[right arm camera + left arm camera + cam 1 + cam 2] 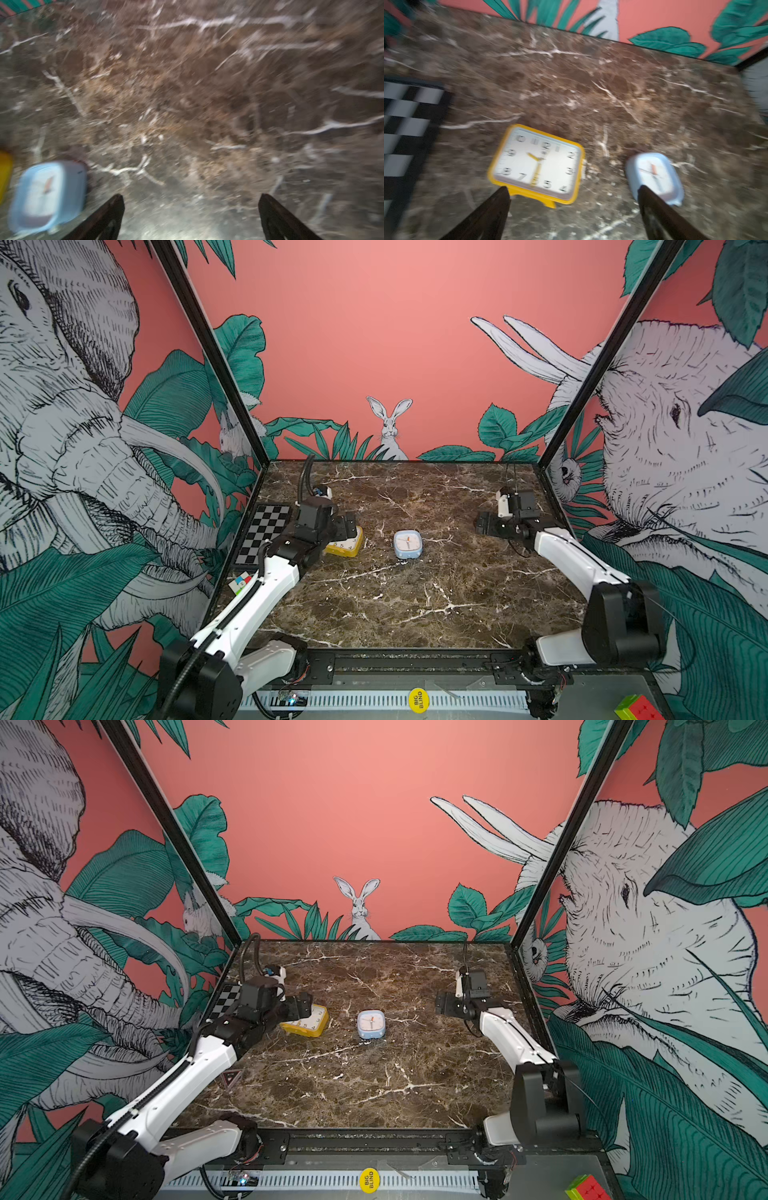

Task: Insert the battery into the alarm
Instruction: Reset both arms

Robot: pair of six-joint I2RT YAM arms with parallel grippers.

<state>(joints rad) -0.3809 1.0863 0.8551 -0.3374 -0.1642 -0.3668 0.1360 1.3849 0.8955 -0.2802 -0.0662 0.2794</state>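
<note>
Two alarm clocks lie face up on the marble table (415, 605). One is a yellow square alarm (351, 546) (537, 164). The other is a small light-blue alarm (408, 544) (47, 195) near the table's middle. No battery shows in any view. My left gripper (347, 526) (573, 190) hovers at the yellow alarm's near-left edge, jaws wide apart and empty. My right gripper (482, 524) (191, 197) hangs open over bare marble, well right of the blue alarm, with nothing between its fingers. Both wrist views are blurred.
A black-and-white chessboard (262, 535) lies along the table's left edge, with a small colour cube (240, 584) nearer the front. Patterned walls close in three sides. A yellow disc (418, 699) and a red-green cube (636, 707) sit on the front ledge.
</note>
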